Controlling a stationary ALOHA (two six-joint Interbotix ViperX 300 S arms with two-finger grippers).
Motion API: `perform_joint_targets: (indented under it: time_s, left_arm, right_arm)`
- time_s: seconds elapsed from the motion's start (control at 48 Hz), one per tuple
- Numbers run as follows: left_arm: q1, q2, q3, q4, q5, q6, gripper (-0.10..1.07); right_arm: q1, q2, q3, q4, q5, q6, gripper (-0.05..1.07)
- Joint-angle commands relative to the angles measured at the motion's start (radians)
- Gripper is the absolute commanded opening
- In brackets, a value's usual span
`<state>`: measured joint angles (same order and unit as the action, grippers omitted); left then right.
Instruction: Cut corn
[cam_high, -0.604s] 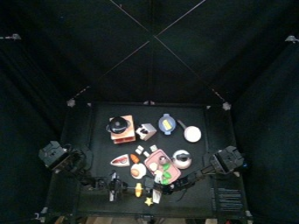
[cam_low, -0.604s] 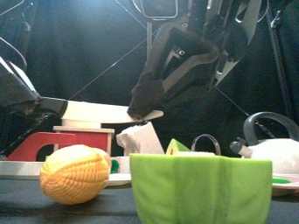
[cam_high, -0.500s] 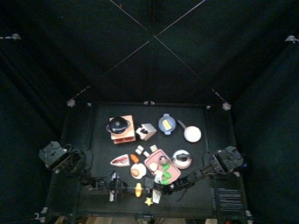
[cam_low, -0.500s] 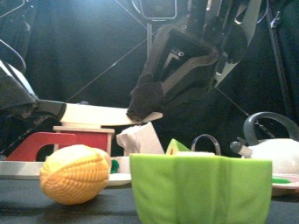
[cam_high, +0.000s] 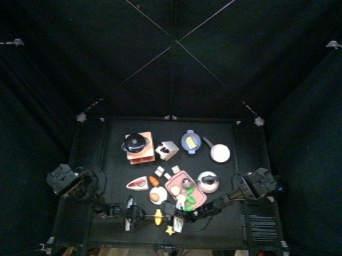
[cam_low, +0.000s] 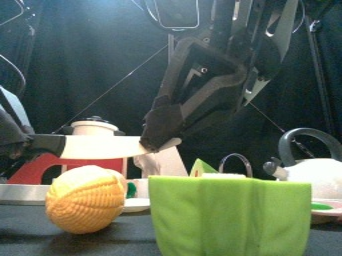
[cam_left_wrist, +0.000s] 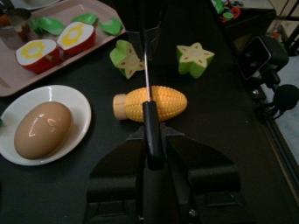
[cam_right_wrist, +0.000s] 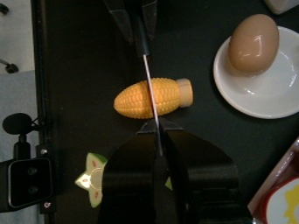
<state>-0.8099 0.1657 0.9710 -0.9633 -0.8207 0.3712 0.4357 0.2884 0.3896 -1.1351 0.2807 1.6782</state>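
Nearest the front edge of the black counter (cam_left_wrist: 222, 114) stands a green star-sectioned plastic fruit (cam_low: 227, 215). Just beside it, on the left-arm side, is the task item, a yellow toy corn cob (cam_low: 87, 198). The cob lies on its side on the bare counter, whole and unmarked. No cut face or separated half shows in any view. Near the cob, a brown egg (cam_left_wrist: 47, 129) rests on a round white plate (cam_left_wrist: 14, 156). Above the cob, a thin pale-bladed knife (cam_low: 94, 146) hangs level, clear of the cob as far as the front view shows. Both wrist views show it edge-on, running across the cob's middle. The left gripper (cam_left_wrist: 147, 140) has its fingers narrowed on one end of the knife. The right gripper (cam_right_wrist: 156, 131) meets the other end with its fingers closed to a narrow gap, apparently gripping it as well, though the contact is partly hidden. Assessment: the tool is in hand and aligned over the cob, but the cut itself has not begun. Lowering the blade through the cob and parting the halves remain outstanding.
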Motion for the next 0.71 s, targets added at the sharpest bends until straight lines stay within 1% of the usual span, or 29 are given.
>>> perform_joint_targets:
  time_s: [0.0, 0.688]
  left_arm:
    - [-0.018, -0.006, -0.009, 0.011, 0.0, -0.002, 0.55]
    - [-0.018, 0.005, -0.009, 0.011, 0.006, -0.003, 0.55]
  right_arm:
    - [0.002, -0.023, -0.015, 0.003, -0.015, 0.002, 0.47]
    - [0.0, -0.009, -0.015, 0.009, -0.018, 0.002, 0.47]
